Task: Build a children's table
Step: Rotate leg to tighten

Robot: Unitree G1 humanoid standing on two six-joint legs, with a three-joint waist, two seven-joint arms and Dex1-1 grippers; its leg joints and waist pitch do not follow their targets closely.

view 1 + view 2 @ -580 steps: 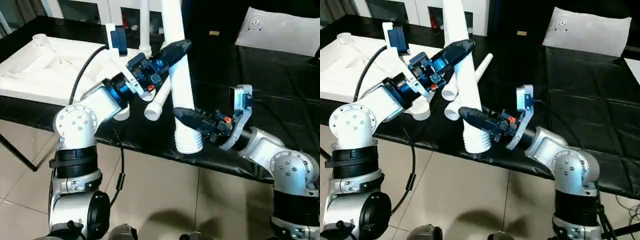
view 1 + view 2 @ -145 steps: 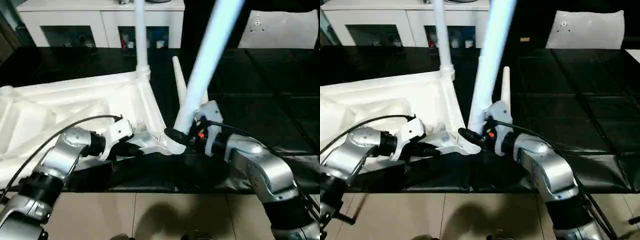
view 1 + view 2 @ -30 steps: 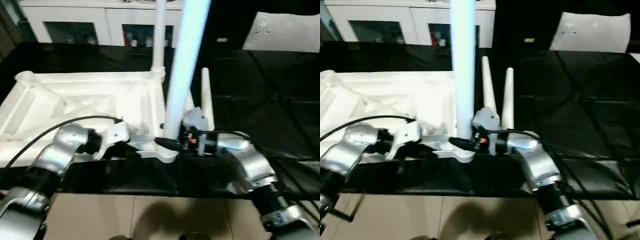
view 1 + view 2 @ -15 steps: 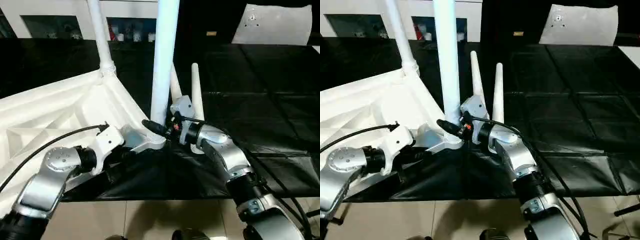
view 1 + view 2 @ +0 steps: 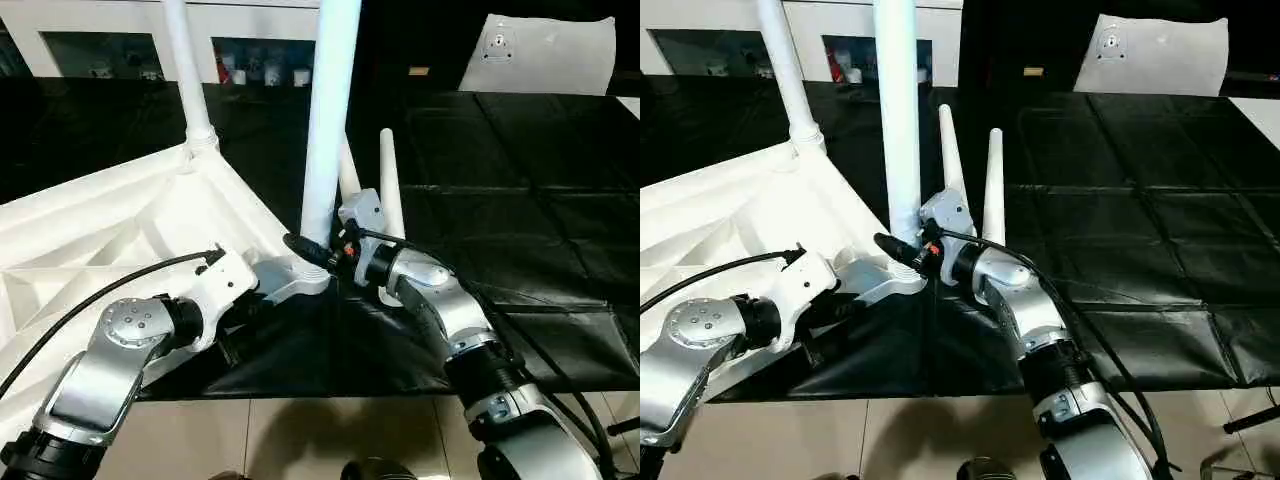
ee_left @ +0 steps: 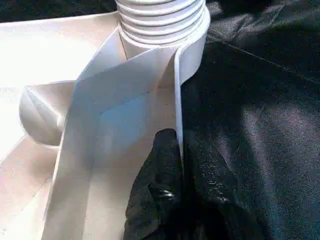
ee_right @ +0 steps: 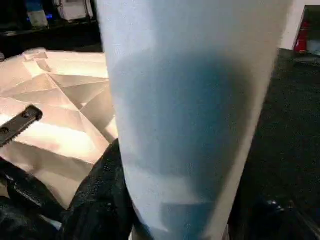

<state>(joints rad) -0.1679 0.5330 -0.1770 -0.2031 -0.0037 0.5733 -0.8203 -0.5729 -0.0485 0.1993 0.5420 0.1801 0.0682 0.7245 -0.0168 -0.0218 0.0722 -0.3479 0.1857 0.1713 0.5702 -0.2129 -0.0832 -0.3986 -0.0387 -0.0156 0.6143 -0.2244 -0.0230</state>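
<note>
1. Your right gripper (image 5: 312, 252) clasps the base of the upright leg (image 5: 328, 120) seated in the near corner socket (image 5: 300, 280); keep that leg plumb while you turn it.
2. Your left gripper (image 6: 181, 160) is pinched closed on the tabletop (image 5: 110, 240) rim at about 8 o'clock from the socket; brace firmly (the top may spin).
3. Two spare legs (image 5: 390, 190) lie at 2 o'clock; one leg (image 5: 185, 70) already stands at 11.
</note>
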